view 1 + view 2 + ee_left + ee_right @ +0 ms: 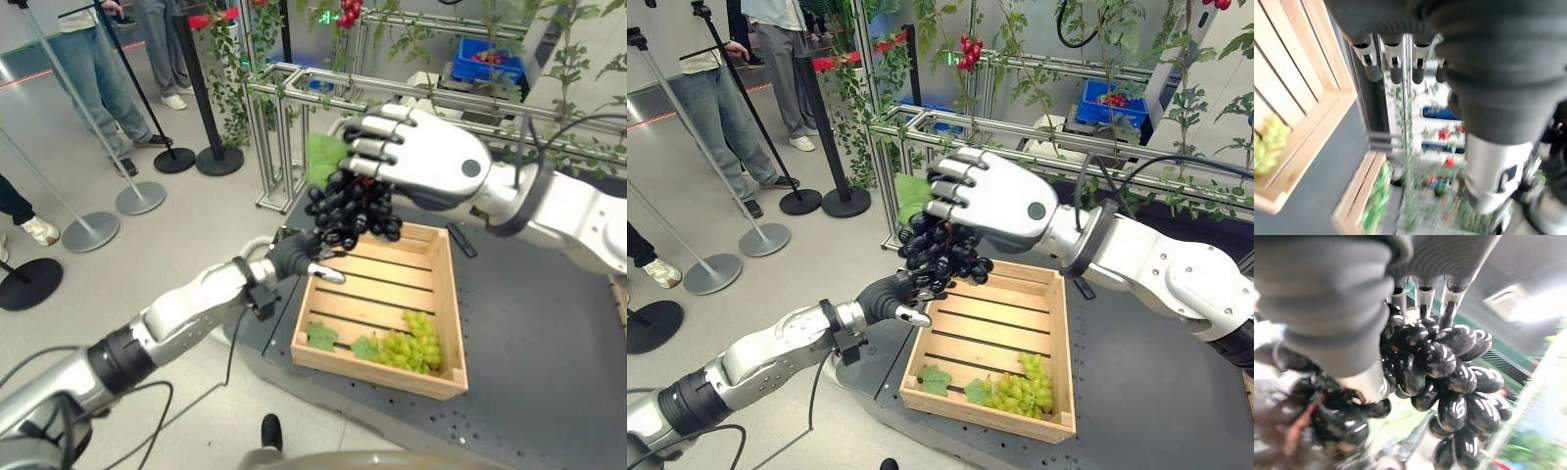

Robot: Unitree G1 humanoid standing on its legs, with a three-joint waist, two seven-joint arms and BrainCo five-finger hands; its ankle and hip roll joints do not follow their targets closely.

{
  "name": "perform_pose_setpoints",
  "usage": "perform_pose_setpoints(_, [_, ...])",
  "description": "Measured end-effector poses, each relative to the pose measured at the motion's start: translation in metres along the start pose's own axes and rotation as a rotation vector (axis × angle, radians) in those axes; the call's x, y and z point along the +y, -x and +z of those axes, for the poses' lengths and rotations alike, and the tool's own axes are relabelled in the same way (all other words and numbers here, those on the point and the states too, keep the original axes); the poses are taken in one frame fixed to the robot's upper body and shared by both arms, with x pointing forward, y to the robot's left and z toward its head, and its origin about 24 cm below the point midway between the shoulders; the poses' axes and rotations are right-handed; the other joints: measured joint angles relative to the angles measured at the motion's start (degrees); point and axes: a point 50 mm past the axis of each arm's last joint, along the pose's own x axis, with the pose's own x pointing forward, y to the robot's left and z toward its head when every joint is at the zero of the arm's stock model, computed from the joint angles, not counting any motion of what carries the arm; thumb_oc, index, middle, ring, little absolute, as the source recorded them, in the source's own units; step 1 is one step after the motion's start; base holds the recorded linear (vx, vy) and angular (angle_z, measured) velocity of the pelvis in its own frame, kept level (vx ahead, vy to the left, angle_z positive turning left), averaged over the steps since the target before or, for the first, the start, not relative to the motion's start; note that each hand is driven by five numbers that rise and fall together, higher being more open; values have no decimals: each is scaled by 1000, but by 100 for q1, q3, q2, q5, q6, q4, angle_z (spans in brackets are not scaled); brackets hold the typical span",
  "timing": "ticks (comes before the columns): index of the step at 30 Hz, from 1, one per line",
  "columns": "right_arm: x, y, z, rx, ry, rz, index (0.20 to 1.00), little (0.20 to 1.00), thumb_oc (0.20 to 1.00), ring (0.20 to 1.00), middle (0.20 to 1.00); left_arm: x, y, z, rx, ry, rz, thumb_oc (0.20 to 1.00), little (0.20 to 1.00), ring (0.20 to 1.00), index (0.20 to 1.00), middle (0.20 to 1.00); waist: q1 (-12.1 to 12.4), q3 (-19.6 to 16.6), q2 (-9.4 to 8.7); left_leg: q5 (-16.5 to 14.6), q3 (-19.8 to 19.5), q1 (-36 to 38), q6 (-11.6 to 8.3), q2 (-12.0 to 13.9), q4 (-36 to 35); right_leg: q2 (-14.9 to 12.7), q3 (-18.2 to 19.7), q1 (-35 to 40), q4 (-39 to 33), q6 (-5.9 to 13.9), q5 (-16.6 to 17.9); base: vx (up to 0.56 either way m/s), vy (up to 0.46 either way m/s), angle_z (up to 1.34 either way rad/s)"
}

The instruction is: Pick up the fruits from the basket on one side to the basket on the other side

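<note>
My right hand [431, 157] is shut on a bunch of black grapes [355, 211] with a green leaf, and the bunch hangs from it over the far left corner of the wooden crate [453, 304]. In the right wrist view the grapes [1449, 377] sit under the curled fingers. A bunch of green grapes [411, 348] with leaves lies in the crate's near right corner. My left hand [299, 255] hovers at the crate's left rim, just below the black bunch, with relaxed fingers [1396, 68] that hold nothing.
The crate stands on a dark table [549, 362]. A second wooden crate [1359, 196] shows past the left hand. Behind the table is a metal frame [284, 127] with vines and a blue bin [487, 59]. Stanchions and people stand on the left.
</note>
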Motion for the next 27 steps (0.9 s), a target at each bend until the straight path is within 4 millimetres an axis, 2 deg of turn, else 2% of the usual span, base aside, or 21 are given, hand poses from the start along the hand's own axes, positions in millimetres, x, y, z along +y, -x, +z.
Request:
perform_pose_setpoints(4, [2, 3, -2, 24, 1, 7, 200, 200, 200, 200, 200, -8, -9, -4, -22, 51, -8, 1000, 1000, 1000, 1000, 1000, 3, -14, -4, 0, -33, 0, 0, -7, 0, 25, -19, 15, 6, 1, 2, 3, 9, 2])
perform_pose_setpoints(8, [0, 6, -5, 18, 37, 29, 200, 200, 200, 200, 200, 2, -9, -15, 20, 49, 42, 1000, 1000, 1000, 1000, 1000, -16, -62, -11, 1, -66, 6, 0, -7, 0, 47, -29, 28, -1, 0, 3, 0, 0, 0])
perform_pose_setpoints(13, [-2, 4, -5, 2, 58, 34, 200, 200, 200, 200, 200, 8, -4, -14, 41, 7, 49, 1000, 1000, 1000, 1000, 1000, -4, -80, -22, 1, -79, 13, 0, 6, 0, 43, -34, 43, -5, 0, 3, 0, 0, 0])
perform_pose_setpoints(16, [-2, -1, 2, -47, 55, 43, 200, 200, 200, 200, 200, 18, 0, -4, 43, -49, 64, 1000, 1000, 1000, 1000, 1000, -8, -90, -33, 1, -76, 38, 0, 9, 0, 41, -33, 59, -4, 0, 3, 0, 0, 0])
perform_pose_setpoints(20, [-1, -4, 8, -88, 49, 61, 200, 200, 200, 200, 200, 22, 1, 9, 19, -94, 59, 1000, 1000, 1000, 1000, 1000, -7, -99, -32, 1, -79, 44, 0, 11, 0, 40, -34, 66, -2, 0, 2, 0, 0, 0])
perform_pose_setpoints(27, [-1, -14, 27, -224, 36, 90, 200, 200, 200, 200, 200, 7, -13, 50, -75, -197, -63, 1000, 1000, 1000, 1000, 1000, -3, -121, -34, 1, -94, 46, 0, 5, 0, 46, -51, 81, -2, 0, 3, 0, 0, 0])
